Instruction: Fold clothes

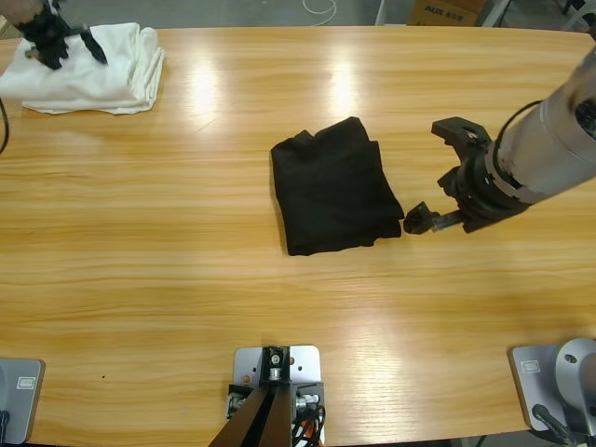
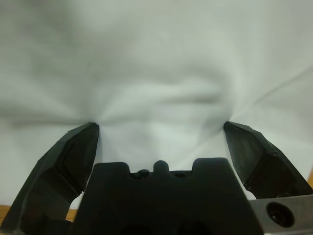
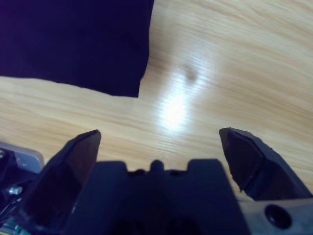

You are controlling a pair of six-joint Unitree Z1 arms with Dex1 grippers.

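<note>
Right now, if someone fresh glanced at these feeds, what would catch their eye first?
Probably the black shirt, folded into a compact dark block mid-table against the pale wooden table. Next, the right gripper hanging just off its edge, jaws spread, nothing between them. Then the white cloth in the far corner, with the left gripper open right over it.

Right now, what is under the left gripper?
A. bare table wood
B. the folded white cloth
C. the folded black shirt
B: the left gripper, jaws open, hangs over the white cloth, which fills its wrist view; the black shirt lies mid-table.
</note>
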